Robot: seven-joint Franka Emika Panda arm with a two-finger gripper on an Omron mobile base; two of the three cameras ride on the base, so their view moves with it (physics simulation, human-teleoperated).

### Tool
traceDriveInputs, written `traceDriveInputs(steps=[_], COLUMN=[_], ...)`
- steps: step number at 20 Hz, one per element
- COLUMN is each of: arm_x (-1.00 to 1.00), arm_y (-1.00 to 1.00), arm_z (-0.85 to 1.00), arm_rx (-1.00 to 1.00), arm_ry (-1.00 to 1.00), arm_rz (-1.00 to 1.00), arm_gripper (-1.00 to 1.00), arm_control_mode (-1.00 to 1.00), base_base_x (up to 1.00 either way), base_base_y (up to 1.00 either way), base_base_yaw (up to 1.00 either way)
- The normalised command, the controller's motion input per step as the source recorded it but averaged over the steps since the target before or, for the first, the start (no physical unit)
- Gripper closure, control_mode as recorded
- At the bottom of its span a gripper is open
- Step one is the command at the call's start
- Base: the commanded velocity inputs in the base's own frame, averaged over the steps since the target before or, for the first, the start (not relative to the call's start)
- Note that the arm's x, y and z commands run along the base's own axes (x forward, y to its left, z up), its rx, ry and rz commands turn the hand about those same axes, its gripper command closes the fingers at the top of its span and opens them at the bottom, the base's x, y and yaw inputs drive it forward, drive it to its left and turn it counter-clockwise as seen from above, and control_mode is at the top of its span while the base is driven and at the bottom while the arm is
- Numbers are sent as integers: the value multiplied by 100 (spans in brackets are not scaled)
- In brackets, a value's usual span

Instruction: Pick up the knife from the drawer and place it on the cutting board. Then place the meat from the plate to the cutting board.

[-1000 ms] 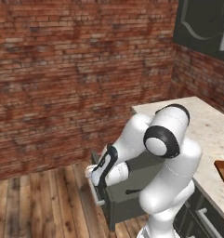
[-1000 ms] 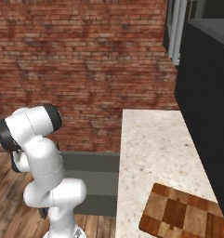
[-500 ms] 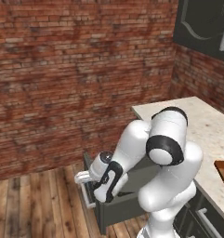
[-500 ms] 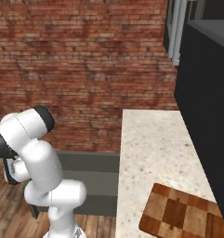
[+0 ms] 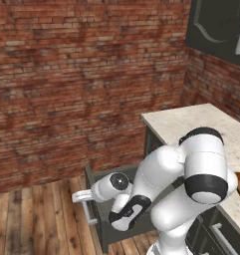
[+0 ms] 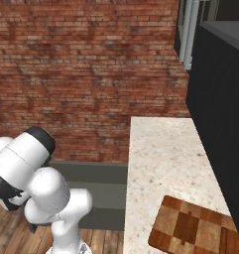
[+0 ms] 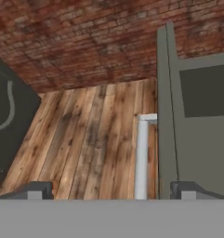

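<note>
The dark grey-green drawer (image 5: pixel 107 225) stands pulled out from under the counter, and my arm bends down low over it. In the hand view my gripper (image 7: pixel 112 190) is open wide, its fingertips (image 7: pixel 39 189) level on either side of the picture. The drawer's silver bar handle (image 7: pixel 141 155) runs up between them, just in front of the drawer's front (image 7: pixel 164 107). The part of the drawer's inside (image 7: pixel 204 90) in sight is bare, and the knife is hidden. The checkered wooden cutting board (image 6: pixel 190 229) lies on the counter's near end. The plate and the meat are out of view.
The speckled counter (image 6: pixel 163 158) runs back to the brick wall (image 5: pixel 81 74). A tall black appliance (image 6: pixel 220 114) stands along the counter's right side. Dark cabinets (image 5: pixel 216 25) hang above. Wooden floor (image 7: pixel 85 135) lies in front of the drawer.
The arm has folded lower and the hand has moved outward with the front of the drawer. The drawer has come further out and the gripper has stayed open.
</note>
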Motion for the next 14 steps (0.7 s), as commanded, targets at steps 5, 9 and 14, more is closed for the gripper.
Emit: traceDriveInputs(steps=[5, 9, 14], arm_x=[17, 24, 20], arm_y=[-31, -50, -10], arm_z=[100, 100, 100], arm_rx=[3, 0, -9], arm_ry=[18, 28, 22], arm_rz=[10, 8, 4], arm_gripper=[-100, -100, -100], arm_control_mode=[-100, -100, -100], base_base_x=[0, 0, 0], base_base_y=[0, 0, 0], base_base_yaw=[0, 0, 0])
